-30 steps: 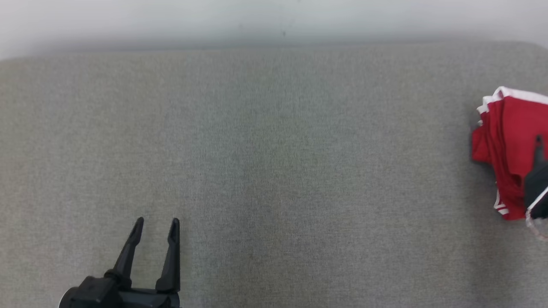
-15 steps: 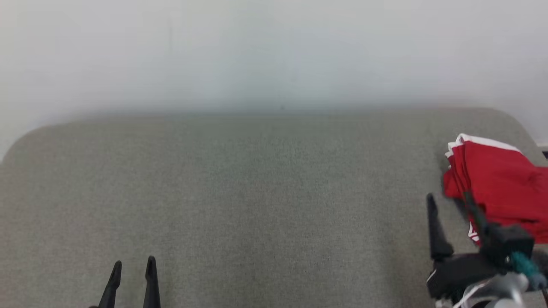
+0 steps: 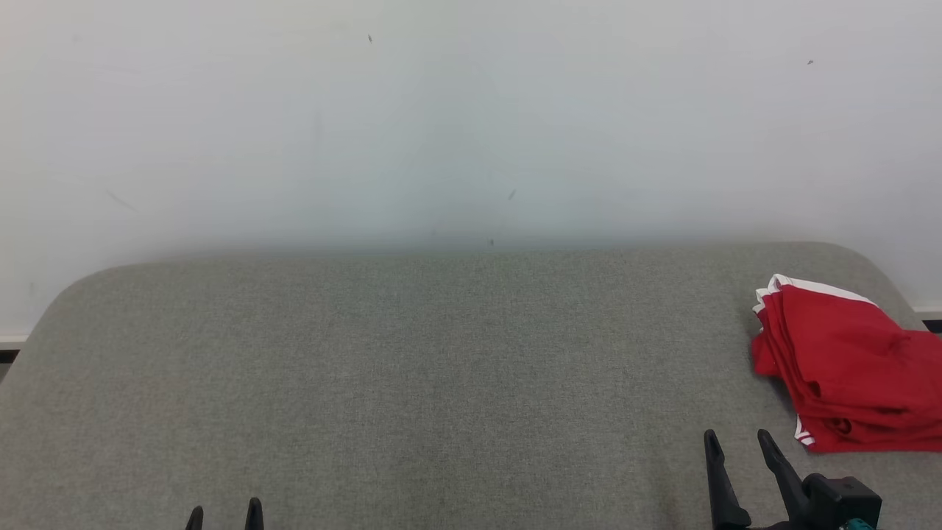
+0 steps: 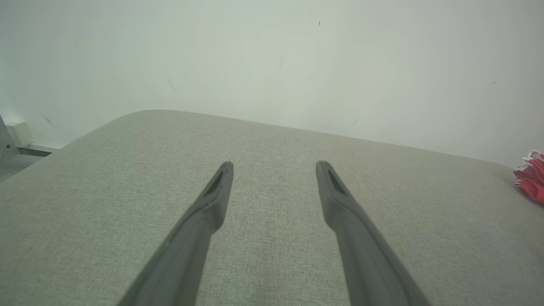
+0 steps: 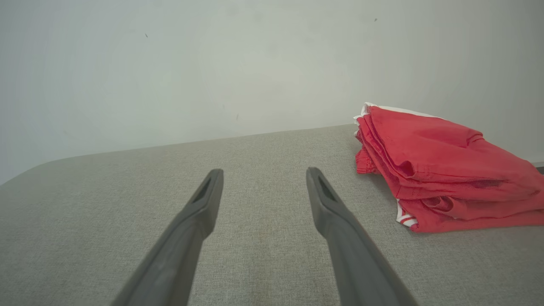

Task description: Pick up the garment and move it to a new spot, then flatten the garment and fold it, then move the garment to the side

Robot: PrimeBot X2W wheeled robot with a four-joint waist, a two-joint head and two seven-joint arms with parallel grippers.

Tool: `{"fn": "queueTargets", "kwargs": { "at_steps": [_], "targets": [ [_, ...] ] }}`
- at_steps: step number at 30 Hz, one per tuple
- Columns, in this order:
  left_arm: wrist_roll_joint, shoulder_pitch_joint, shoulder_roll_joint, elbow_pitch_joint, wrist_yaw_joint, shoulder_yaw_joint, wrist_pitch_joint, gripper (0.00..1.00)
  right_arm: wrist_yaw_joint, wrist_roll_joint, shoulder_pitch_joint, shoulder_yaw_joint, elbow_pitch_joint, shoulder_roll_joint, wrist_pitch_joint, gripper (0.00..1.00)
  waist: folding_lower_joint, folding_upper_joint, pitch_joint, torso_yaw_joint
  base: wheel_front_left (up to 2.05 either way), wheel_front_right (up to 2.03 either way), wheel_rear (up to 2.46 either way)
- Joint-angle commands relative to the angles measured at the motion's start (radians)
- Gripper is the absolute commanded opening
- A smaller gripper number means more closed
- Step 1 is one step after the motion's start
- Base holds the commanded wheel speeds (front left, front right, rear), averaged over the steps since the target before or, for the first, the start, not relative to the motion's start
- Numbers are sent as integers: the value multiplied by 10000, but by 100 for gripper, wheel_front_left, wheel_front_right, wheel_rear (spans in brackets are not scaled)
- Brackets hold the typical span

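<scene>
1. Seemingly at the last step, moving aside; looks done or close to it.
2. See garment (image 3: 846, 375) folded, red with white trim, lying at the far right of the pad (image 3: 412, 383), near its rounded corner.
3. Find right gripper (image 3: 737, 439) spread and empty, near the garment's front left corner, not touching.
4. Find left gripper (image 3: 224, 512) spread and empty, well apart at lower left.
5. Next, if anything: check the fold holds; for any nudge, pinch the edge low to avoid spilling layers.
6. Note grey woven pad, flat, soft-looking; behind it a plain pale wall (image 3: 441, 132) with few small marks.
</scene>
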Motion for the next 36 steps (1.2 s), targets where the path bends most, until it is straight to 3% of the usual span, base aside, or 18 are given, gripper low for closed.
{"fn": "queueTargets", "kwargs": {
  "at_steps": [1, 24, 25, 29, 36],
  "targets": [
    [70, 140, -43, 40, -13, 55, -27, 100, -19, -122, 30, -13, 56, 28, -87, 100, 2, 2, -73, 8, 0, 0, 0],
    [204, 7, -89, 210, -69, 129, -27, 100, -20, -24, -79, 142, 248, 41, -145, 100, 2, 2, 5, 75, 0, 0, 0],
    [158, 62, -71, 219, -59, 113, 0, 0, 0, 14, -19, 145, 263, 19, -117, 0, 2, 2, 5, 74, 0, 0, 0],
    [65, 94, -98, 557, -60, 96, 72, 0, 2, 90, 96, 113, 602, 33, -68, 0, 3, 2, 17, 78, 0, 0, 0],
    [-1272, -373, -96, 757, -61, 116, 453, 0, 1, 1449, -214, -130, 694, 32, 264, 0, 3, 2, 87, 68, 0, 0, 0]
  ]
}}
